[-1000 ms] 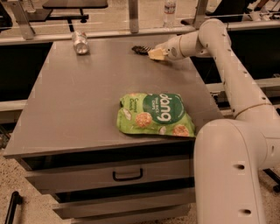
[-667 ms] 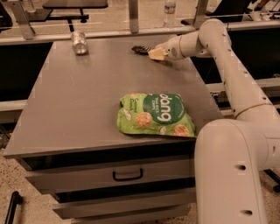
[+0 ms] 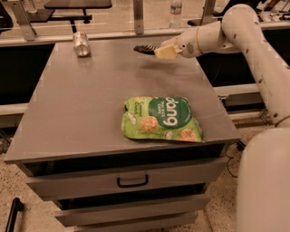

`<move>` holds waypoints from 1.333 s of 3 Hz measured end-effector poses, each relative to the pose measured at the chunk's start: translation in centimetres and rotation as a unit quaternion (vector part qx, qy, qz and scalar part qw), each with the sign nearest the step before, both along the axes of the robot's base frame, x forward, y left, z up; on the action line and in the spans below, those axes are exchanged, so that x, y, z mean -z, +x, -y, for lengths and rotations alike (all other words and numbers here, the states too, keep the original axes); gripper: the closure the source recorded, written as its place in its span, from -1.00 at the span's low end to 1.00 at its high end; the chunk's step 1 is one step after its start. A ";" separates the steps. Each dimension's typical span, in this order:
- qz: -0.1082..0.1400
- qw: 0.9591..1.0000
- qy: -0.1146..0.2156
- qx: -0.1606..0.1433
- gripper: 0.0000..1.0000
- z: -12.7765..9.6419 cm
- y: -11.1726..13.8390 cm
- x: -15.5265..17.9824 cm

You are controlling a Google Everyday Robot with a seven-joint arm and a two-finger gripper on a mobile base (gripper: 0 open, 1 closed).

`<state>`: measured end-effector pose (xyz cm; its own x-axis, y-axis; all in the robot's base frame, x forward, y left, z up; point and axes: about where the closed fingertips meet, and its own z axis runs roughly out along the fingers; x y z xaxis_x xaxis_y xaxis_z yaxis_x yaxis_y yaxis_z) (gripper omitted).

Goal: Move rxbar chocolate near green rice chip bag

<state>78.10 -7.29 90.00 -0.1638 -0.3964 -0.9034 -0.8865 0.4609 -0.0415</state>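
Observation:
The rxbar chocolate (image 3: 143, 49) is a small dark flat bar at the far side of the grey table (image 3: 81, 104), sticking out to the left from between my gripper's fingers. My gripper (image 3: 158, 50) is shut on its right end and holds it just above the tabletop. The green rice chip bag (image 3: 161, 118) lies flat near the table's front right, well in front of the gripper and apart from the bar.
A silver can (image 3: 81, 44) lies at the far left of the table. A water bottle (image 3: 176, 10) stands on the floor beyond the far edge. Drawers with a handle (image 3: 132, 181) are below the tabletop. My arm reaches in from the right.
The gripper and the bar have risen a little and moved a short way, still at the far side. The bag and can have not moved.

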 end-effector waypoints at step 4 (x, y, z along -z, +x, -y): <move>-0.010 1.000 -0.009 -0.016 1.00 7.5 -14.1 -4.2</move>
<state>64.02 -14.78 94.17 -0.1689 -0.4178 -0.8927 -0.9013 0.4321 -0.0318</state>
